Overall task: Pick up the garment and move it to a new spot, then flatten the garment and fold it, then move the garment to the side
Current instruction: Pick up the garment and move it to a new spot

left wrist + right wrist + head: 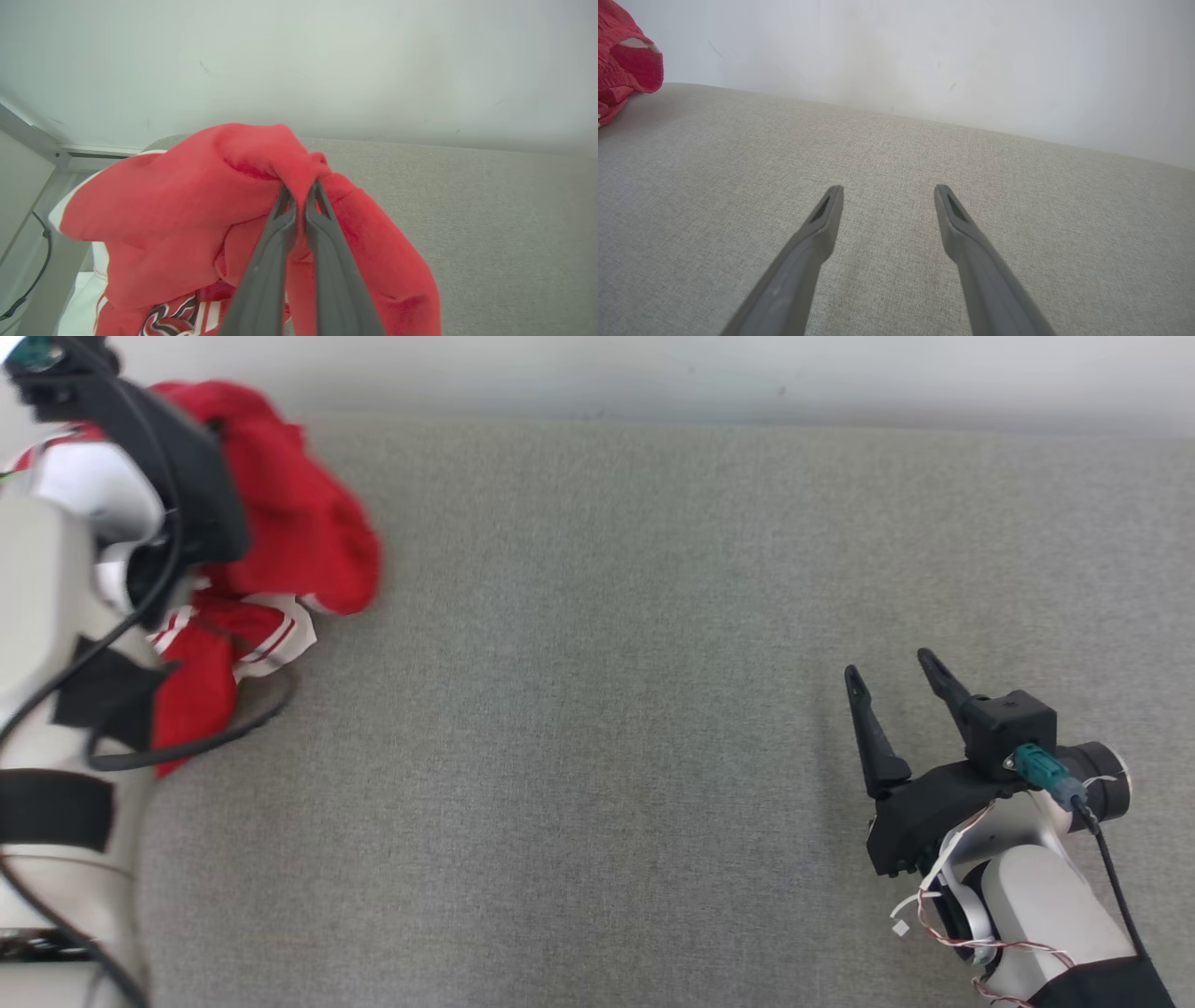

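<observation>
At the upper left of the head view, I have the red garment (299, 532) bunched on the grey cloth surface (607, 709), my left gripper (300, 189) pinching a fold of it. At lower right, my right gripper (887, 665) has its fingers spread, well apart from the garment.

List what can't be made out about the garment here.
Head view: the garment has its left part hidden behind the left arm and cut by the frame edge.
Left wrist view: its printed emblem is cut off by the bottom edge, so it is unreadable.
Right wrist view: the left edge crops it.
</observation>
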`<state>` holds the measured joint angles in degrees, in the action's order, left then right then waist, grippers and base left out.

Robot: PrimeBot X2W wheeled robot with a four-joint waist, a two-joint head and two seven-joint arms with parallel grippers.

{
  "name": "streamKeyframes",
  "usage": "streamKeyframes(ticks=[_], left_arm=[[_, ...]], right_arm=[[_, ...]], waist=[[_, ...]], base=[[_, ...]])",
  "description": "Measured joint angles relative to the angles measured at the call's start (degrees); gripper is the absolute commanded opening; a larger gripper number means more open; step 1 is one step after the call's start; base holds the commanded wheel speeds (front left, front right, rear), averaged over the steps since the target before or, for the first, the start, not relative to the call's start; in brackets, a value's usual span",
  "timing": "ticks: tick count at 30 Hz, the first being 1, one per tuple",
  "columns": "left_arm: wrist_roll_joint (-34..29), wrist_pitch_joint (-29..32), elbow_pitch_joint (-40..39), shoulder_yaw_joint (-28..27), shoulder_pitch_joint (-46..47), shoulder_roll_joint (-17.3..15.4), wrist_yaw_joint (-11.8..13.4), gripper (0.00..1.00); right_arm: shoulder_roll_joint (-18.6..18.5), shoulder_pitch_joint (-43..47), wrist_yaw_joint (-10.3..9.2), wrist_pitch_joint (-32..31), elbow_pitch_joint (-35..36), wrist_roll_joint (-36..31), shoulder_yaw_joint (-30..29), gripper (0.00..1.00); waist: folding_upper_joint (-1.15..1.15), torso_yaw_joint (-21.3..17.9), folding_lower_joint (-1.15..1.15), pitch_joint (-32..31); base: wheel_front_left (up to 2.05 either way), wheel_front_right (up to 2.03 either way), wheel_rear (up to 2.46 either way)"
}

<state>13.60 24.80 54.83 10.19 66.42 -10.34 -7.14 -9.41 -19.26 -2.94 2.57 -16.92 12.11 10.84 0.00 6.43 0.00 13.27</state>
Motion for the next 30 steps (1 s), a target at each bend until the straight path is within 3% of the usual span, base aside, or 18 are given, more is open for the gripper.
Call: streamKeyframes(ticks=[5, 12, 21, 30], left_arm=[[2.2, -2.7, -3.0, 2.0, 0.0, 3.1, 0.0, 0.0], [6.8, -3.9, -9.1, 9.5, -0.5, 5.2, 0.0, 0.0], [11.7, -3.3, -13.4, 15.8, -0.8, 4.6, 0.0, 0.0], [14.4, -3.2, -14.6, 19.7, -0.8, 3.1, 0.0, 0.0]], right_arm=[[0.9, 0.2, 0.0, 0.5, -1.6, 0.5, 0.1, 1.0], [1.4, 1.4, 0.0, 1.5, -2.8, 1.0, -0.1, 1.0], [1.5, 1.6, -0.07, 2.3, -2.9, 1.5, -0.5, 1.0], [1.6, 1.6, -0.09, 3.1, -3.0, 1.5, -0.9, 1.0]], waist=[[0.0, -1.1, 0.0, -1.6], [0.0, -3.9, 0.0, -3.3], [0.0, -7.5, 0.0, -3.7], [0.0, -8.0, 0.0, -2.7]], base=[[0.0, 0.0, 0.0], [0.0, 0.0, 0.0], [0.0, 0.0, 0.0], [0.0, 0.0, 0.0]])
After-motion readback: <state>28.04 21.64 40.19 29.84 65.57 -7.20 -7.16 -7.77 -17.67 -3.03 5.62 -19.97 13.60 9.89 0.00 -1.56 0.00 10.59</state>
